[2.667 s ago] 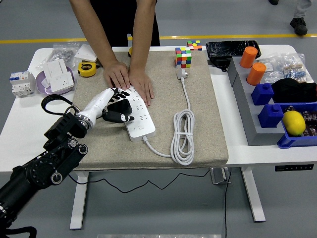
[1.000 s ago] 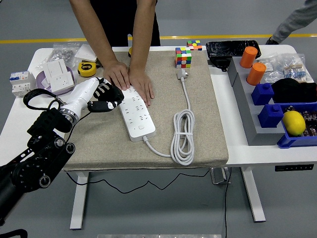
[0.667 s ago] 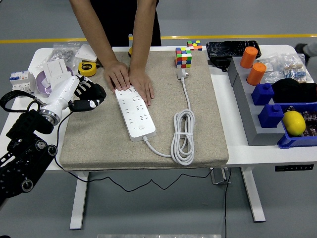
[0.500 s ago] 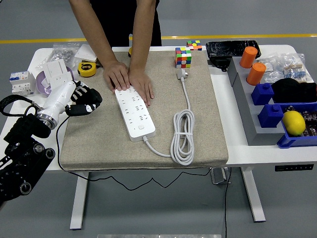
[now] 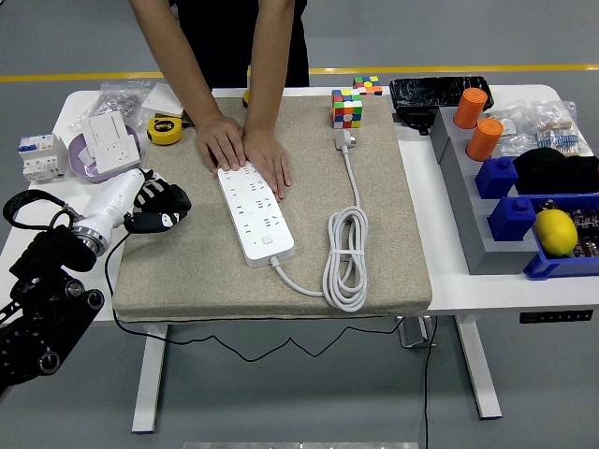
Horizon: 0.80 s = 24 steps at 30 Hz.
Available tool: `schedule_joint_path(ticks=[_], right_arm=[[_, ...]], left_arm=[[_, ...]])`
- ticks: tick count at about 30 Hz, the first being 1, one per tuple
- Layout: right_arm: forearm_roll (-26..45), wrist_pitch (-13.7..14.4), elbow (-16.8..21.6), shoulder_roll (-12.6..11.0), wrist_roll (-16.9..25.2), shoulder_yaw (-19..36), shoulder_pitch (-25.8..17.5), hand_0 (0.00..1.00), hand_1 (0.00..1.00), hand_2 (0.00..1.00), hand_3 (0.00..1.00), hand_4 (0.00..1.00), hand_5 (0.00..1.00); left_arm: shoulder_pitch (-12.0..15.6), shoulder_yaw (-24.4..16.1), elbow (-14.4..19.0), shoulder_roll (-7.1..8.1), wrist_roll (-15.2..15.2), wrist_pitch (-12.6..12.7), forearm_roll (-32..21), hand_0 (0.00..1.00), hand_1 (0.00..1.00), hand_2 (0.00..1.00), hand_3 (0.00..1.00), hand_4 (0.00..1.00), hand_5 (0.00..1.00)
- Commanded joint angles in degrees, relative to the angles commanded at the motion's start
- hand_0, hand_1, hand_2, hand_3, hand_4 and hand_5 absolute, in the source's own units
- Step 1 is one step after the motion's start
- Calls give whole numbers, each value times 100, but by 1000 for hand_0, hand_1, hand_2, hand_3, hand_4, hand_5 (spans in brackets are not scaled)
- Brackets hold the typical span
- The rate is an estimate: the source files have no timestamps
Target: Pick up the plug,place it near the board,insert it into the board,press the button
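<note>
my left hand (image 5: 157,206): black five-finger hand on a white forearm, over the left edge of the mat, fingers loosely curled, holding nothing, well clear of the strip
my right hand: out of frame
board: long white multi-socket power strip (image 5: 255,212), lying diagonally on the beige felt mat (image 5: 374,234), sockets up
person: both hands (image 5: 245,150) flat on the far end of the strip, pinning it to the mat
plug: white three-pin plug (image 5: 344,140), lying on the mat just in front of the multicoloured puzzle cube (image 5: 346,108), well apart from the strip
cable: white cord runs from the plug down to a coiled bundle (image 5: 344,257) right of the strip, then back into the strip's near end
left of mat: yellow tape measure (image 5: 165,129), white wall-socket module (image 5: 110,142)
right of table: two orange cylinders (image 5: 477,123), blue bins, yellow lemon-like ball (image 5: 555,231)
</note>
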<state>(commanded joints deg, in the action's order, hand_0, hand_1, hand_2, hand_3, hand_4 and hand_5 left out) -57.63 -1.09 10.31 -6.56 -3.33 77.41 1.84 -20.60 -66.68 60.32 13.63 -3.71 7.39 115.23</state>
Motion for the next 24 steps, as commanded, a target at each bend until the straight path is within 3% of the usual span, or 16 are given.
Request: schedule_joint_path(ticks=[1,6,7,12,13,18,19,24], right_arm=[[-6,1,0,-3,-4,2,-2,800,722,715,703,998,822],[-29,2,0,-3,-24,15,-35,800,722,715,703,998,822],[-29,2,0,-2,-25,14,-39,800,721,715,703,998,823],[-9,-5,0,8,-16,-15,-40,800,721,715,703,998,823],[-5,-5,0,7,-13,-18,-36,800,720,715,702,998,823],[-10,-1,0,-2,-17,-11,-28,800,720,715,702,998,823],[-11,-1,0,-5,-17,-11,-28,800,721,715,702,998,822],[-11,-5,0,-6,-13,-11,-23,800,721,715,702,998,822]], left_arm=[[4,21,-2,5,5,-18,-27,450,528,475,466,598,167],[32,88,4,22,34,-110,-172,450,528,475,466,598,167],[36,95,-1,24,34,-123,-175,541,655,551,532,845,224],[55,125,-19,35,19,-180,-190,541,655,551,532,845,224],[59,134,-14,38,18,-196,-196,740,821,732,650,978,294],[61,171,-8,43,-9,-287,-249,740,821,732,650,978,294],[64,175,-2,44,-9,-303,-277,826,909,817,787,998,462],[64,187,29,56,2,-344,-381,826,909,817,787,998,462]])
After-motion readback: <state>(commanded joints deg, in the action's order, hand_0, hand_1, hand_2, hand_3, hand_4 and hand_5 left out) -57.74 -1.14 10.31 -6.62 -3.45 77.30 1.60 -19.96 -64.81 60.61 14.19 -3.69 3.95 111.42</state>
